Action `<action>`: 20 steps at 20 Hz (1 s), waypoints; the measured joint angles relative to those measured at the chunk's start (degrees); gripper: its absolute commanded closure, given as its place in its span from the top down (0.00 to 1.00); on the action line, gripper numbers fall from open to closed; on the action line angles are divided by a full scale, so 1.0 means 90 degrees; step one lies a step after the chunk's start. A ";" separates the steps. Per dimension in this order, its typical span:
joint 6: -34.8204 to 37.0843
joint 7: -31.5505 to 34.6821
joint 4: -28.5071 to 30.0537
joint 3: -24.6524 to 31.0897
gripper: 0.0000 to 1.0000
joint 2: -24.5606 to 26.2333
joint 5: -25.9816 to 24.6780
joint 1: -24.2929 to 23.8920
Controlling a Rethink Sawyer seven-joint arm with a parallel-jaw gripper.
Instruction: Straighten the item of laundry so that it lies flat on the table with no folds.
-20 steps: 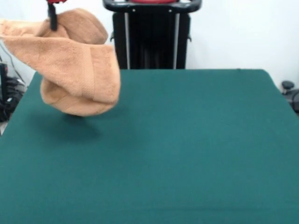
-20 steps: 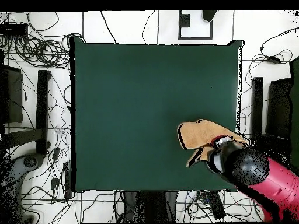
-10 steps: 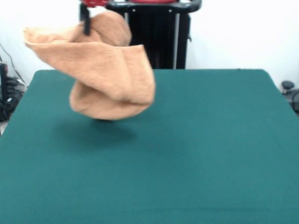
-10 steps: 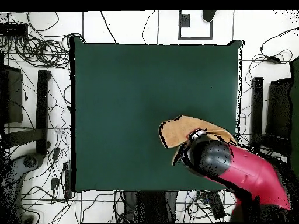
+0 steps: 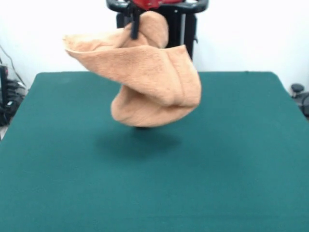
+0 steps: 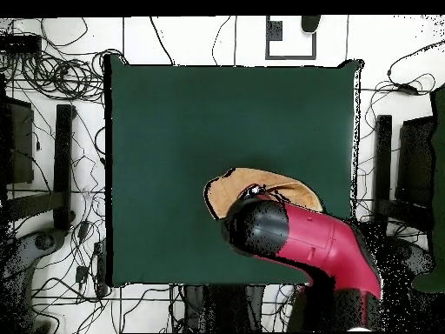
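Observation:
The item of laundry (image 5: 149,77) is a light orange-tan towel, bunched and twisted, hanging in the air above the dark green table (image 5: 231,159). Its lowest fold hovers just over the cloth and throws a shadow below it. My gripper (image 5: 134,21) is shut on the towel's top edge near the picture's top. From overhead, only a strip of the towel (image 6: 252,181) shows beyond the red and black arm (image 6: 300,243), which hides the gripper there.
The black pedestal frame (image 5: 181,34) stands behind the table's far edge. Cables (image 6: 52,70) and dark stands (image 6: 63,165) lie on the white floor around the table. A small black object (image 5: 297,89) sits off the table's right side.
My arm has carried the hanging towel from the table's left side toward the middle in the front view. The grip has stayed shut and the towel has swung along.

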 measured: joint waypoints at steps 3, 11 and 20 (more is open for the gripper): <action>0.0056 0.0001 0.0001 -0.0099 0.00 -0.0004 0.0127 0.0252; 0.0093 0.0153 0.0004 -0.0412 0.00 0.0001 0.0635 0.0938; 0.0161 0.0925 0.0004 -0.0704 0.00 0.0049 0.1235 0.1876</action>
